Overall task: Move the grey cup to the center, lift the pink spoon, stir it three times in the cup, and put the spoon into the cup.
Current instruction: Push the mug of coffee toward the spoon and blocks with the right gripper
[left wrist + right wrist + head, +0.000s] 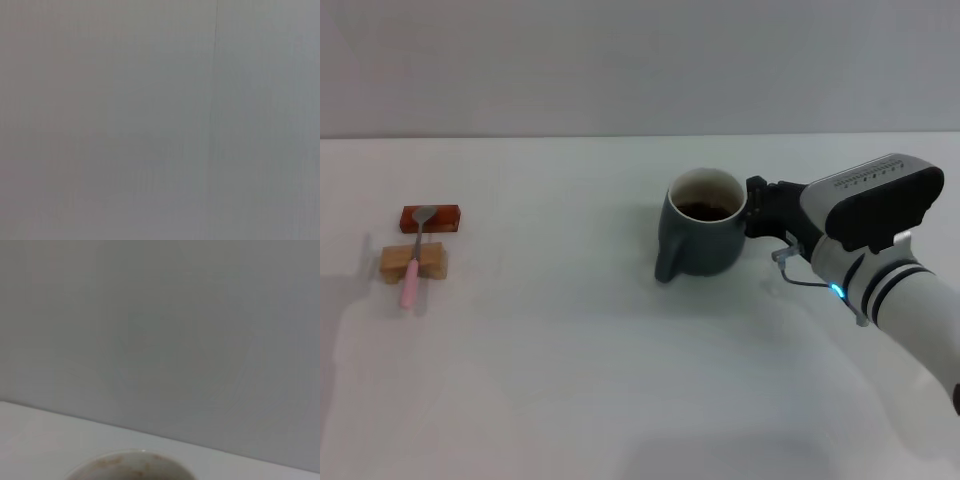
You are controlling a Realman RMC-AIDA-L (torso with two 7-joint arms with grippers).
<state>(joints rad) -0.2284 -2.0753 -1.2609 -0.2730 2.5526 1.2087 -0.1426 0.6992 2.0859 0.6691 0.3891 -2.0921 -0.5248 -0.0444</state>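
Cup (705,238): dark blue-grey, cream inside with dark liquid, stands on the white table (570,380) right of centre, handle toward the robot's left; its rim (131,466) also shows in the right wrist view. Right gripper (757,212): at the cup's right side, touching it; whether its fingers grip cannot be told. Spoon (415,255): far left, resting across a red-brown block (430,217) and a tan block (413,262), pink handle nearer the robot; left gripper unseen.

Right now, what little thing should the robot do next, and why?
Probably push the grey cup further left with the right gripper. The cup still stands right of the table's middle with the gripper at its side, while the pink spoon waits untouched across two wooden blocks on the left.
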